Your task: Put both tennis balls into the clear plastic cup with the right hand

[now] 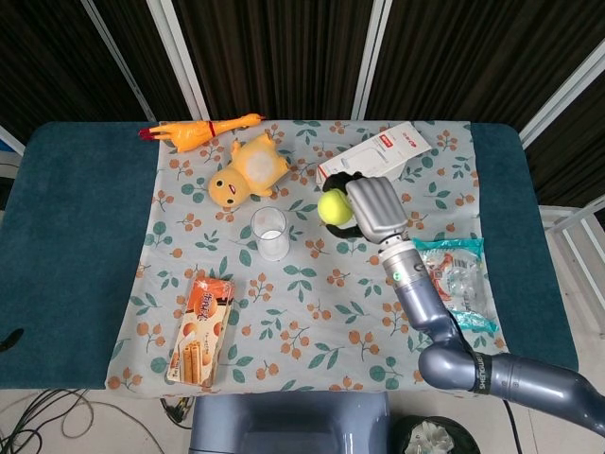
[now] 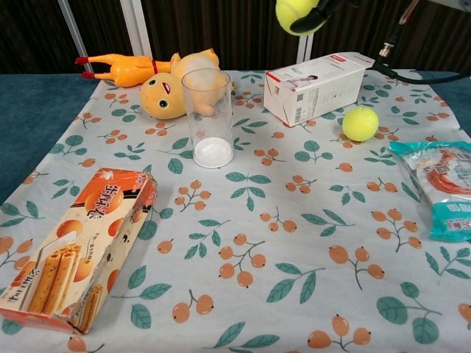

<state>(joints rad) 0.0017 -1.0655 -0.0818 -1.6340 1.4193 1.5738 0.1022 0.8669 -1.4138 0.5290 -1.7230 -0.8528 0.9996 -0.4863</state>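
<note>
My right hand (image 1: 371,210) is raised high above the table and grips one yellow tennis ball (image 1: 333,205); the chest view catches that ball (image 2: 294,12) at its top edge with dark fingers (image 2: 315,16) behind it. The held ball is to the right of the clear plastic cup (image 1: 269,233), which stands upright and empty on the cloth (image 2: 207,118). The second tennis ball (image 2: 360,123) lies on the cloth right of the white box; in the head view my arm hides it. My left hand is not visible.
A white carton (image 2: 316,86) lies behind the loose ball. A snack bag (image 2: 445,185) is at the right edge, a biscuit box (image 2: 73,246) at the front left. A yellow plush toy (image 2: 175,86) and rubber chicken (image 2: 118,69) sit behind the cup.
</note>
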